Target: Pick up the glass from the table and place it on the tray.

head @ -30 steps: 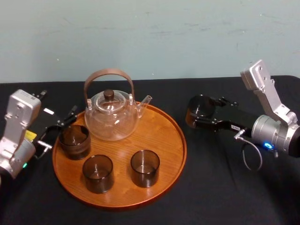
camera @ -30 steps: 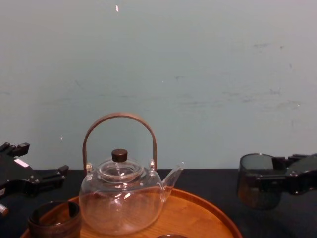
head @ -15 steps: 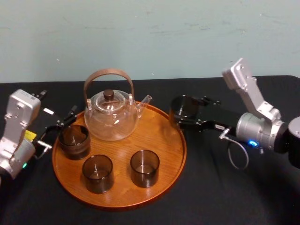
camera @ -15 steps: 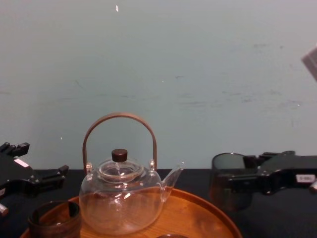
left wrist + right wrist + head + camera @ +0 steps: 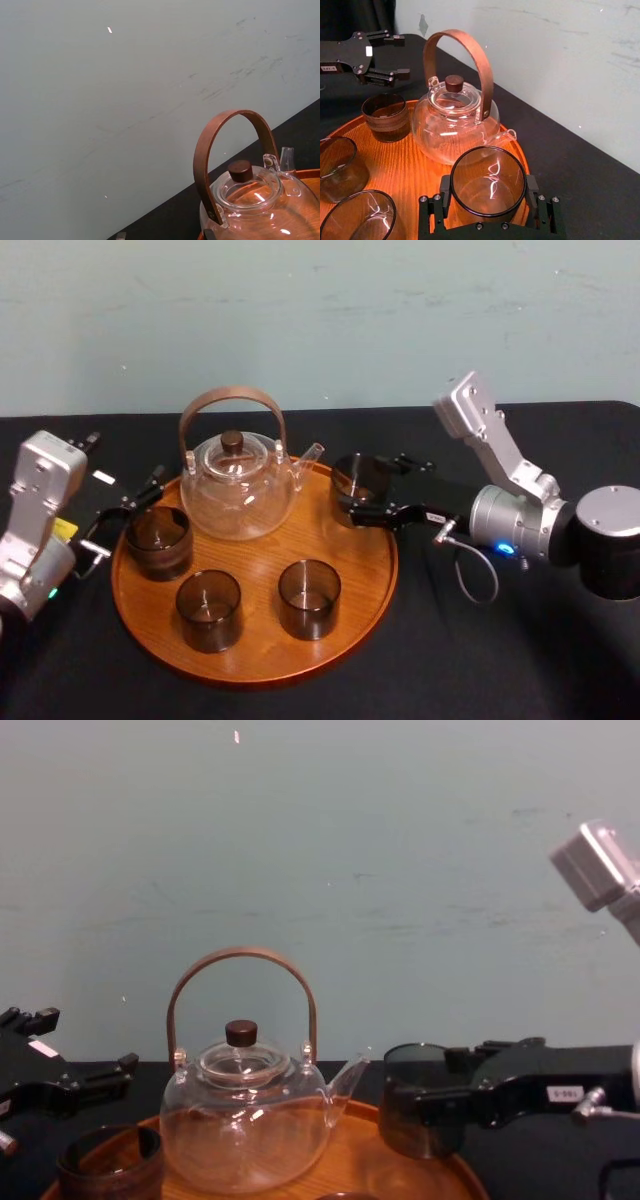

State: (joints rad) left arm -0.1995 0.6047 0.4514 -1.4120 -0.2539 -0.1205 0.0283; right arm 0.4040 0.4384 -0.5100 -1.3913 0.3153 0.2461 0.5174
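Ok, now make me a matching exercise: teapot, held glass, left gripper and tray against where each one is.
Things:
1. teapot
2. held glass
3. left gripper
4. tray

Places:
A. open, beside the tray's left rim
B. lying on the black table
C. standing on the tray, lid on
D. clamped in the right gripper

Pairs: 1-C, 2-D, 3-A, 4-B

No lettering could be read. A white label (image 5: 565,1093) on the right claw (image 5: 358,485) carried dark print too small to make out, as did a white tag (image 5: 327,68) on the left claw (image 5: 397,54). A second tag (image 5: 368,50) there showed no legible marks.
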